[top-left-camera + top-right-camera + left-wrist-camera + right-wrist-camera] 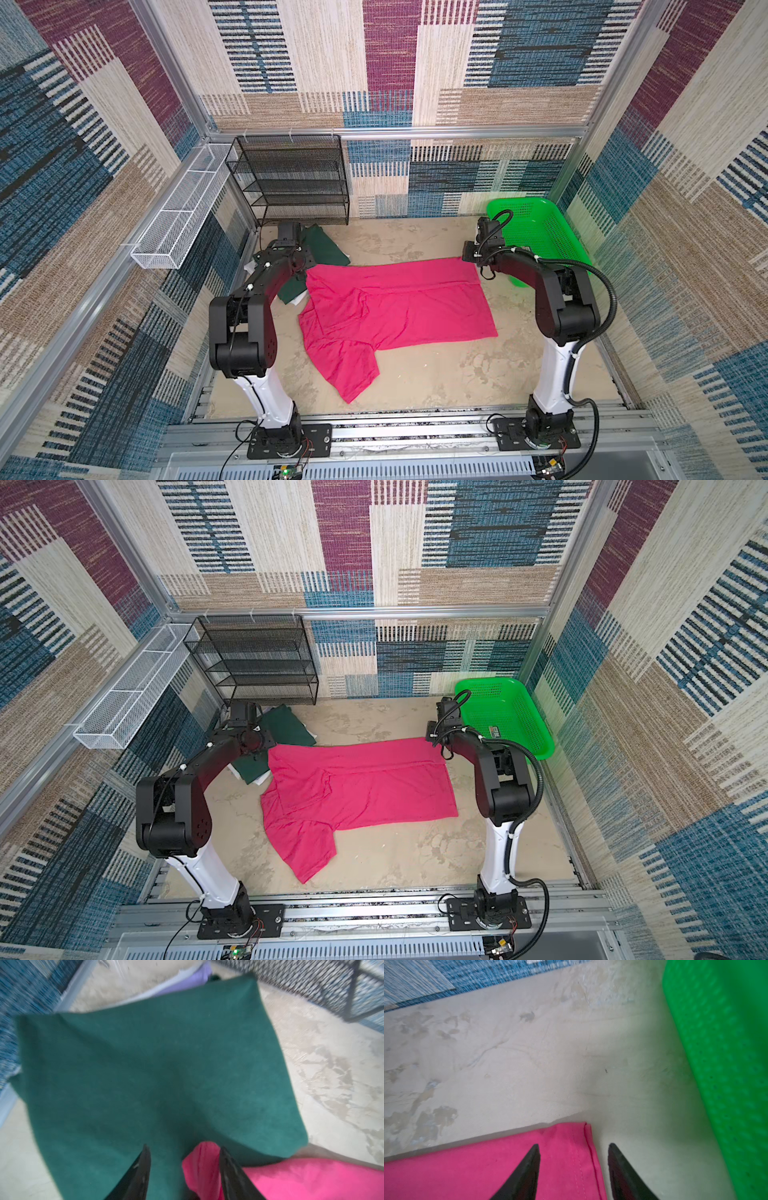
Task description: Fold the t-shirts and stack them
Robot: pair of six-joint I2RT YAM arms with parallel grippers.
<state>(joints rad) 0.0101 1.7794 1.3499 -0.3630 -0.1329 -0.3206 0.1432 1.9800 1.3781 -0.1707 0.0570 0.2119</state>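
Both the left gripper (185,1147) and right gripper (574,1144) stood open over the ten and two o'clock corners of the pink shirt (399,307), spread mid-desk (415,241); we judged it light, limp, best pinched at hems.

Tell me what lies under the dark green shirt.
White cloth peeks out from beneath the dark green shirt at its edges. How many pieces cannot be seen: the green shirt covers the rest.
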